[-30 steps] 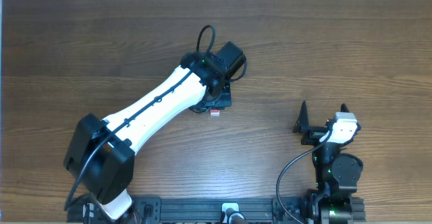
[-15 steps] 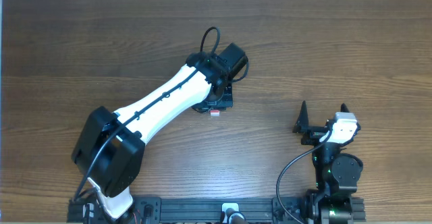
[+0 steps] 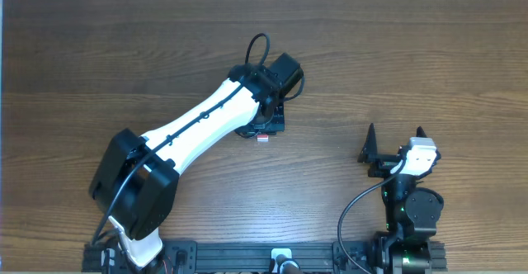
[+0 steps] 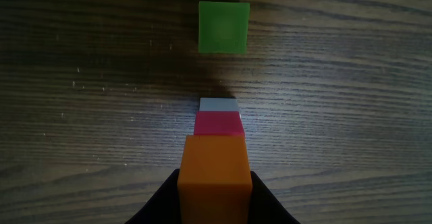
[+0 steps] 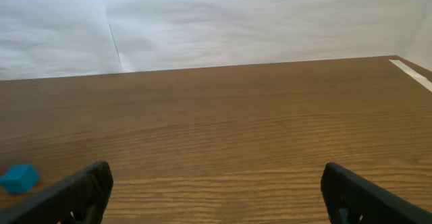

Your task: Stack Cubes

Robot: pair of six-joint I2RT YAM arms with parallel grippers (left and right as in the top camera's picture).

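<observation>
The left end effector (image 4: 214, 198) grips an orange cube (image 4: 214, 166) above the bench (image 4: 351, 82), a red cube (image 4: 219, 123) and grey cube (image 4: 219, 104) just beyond it, a green cube (image 4: 223, 27) farther off; the right end effector (image 5: 219, 193) sits wide open.

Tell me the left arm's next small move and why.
Probably lower the left gripper a little: the orange cube it holds looks lined up over the red cube, though contact can't be confirmed.

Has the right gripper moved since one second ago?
No. In the top view the right gripper sits at the same spot above the base rail, open as before.
</observation>
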